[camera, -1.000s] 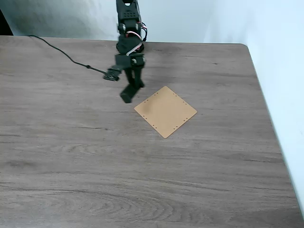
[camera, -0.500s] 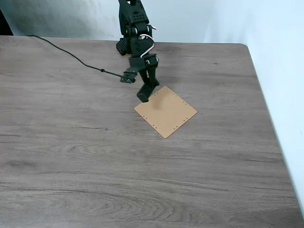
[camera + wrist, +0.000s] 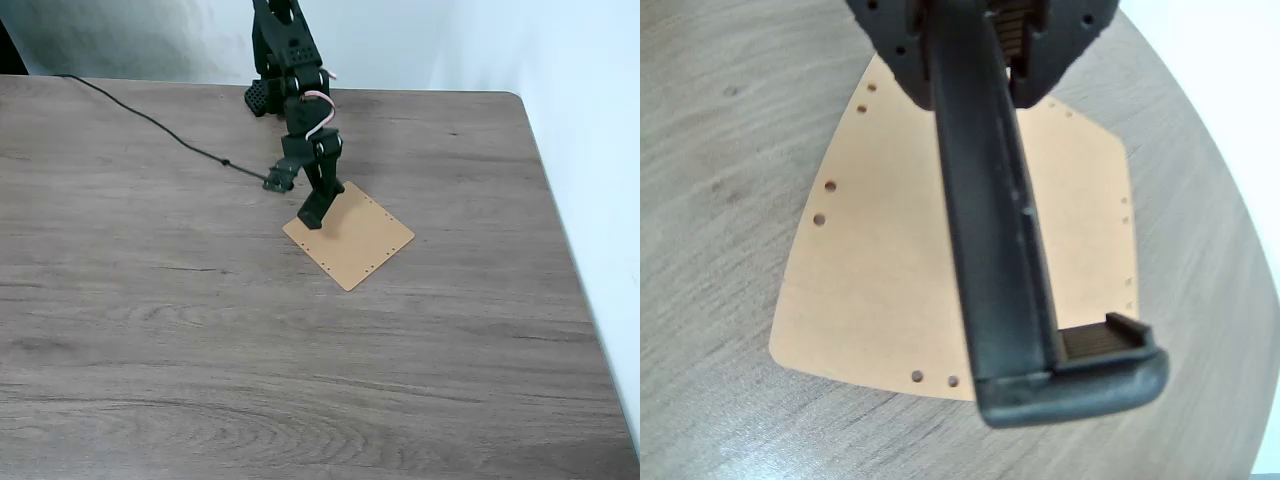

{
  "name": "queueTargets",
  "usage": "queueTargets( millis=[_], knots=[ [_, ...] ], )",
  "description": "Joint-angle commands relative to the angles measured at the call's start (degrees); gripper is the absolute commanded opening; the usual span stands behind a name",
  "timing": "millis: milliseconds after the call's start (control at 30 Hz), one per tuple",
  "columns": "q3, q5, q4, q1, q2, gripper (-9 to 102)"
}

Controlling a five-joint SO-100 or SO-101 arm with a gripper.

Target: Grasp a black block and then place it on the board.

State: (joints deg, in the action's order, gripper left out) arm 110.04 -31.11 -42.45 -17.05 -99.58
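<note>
Black block (image 3: 1005,250) is clamped in the gripper (image 3: 1015,60); in the wrist view it runs lengthwise down from the fingers, with its raised hooked end (image 3: 1080,375) at the bottom. It hangs over the board (image 3: 890,270), lower end past the board's near edge in that view. Can't tell from either view whether it touches the board.

Fixed view: gripper (image 3: 318,205) and block (image 3: 316,209) sit over the board's (image 3: 360,240) left corner, block tilted, its low tip at the board's edge. Board lies flat on the wooden table (image 3: 200,340), turned like a diamond, small holes along its edges.

Arm (image 3: 295,90) comes down from the top of the fixed view. Black cable (image 3: 150,122) runs across the table from the upper left toward the arm. White wall behind and along the right.
</note>
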Motion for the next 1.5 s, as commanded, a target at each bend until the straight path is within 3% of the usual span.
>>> queueTargets(
  millis=[0,833,1400,1467],
  knots=[
    [-4.66,-1.93,1.49,-0.35,0.53,0],
    [-21.71,-1.41,1.05,-4.39,19.34,0],
    [-21.45,-1.67,-1.93,-8.88,20.04,0],
    [-21.27,-2.55,-2.72,-9.23,19.95,7]
  ],
)
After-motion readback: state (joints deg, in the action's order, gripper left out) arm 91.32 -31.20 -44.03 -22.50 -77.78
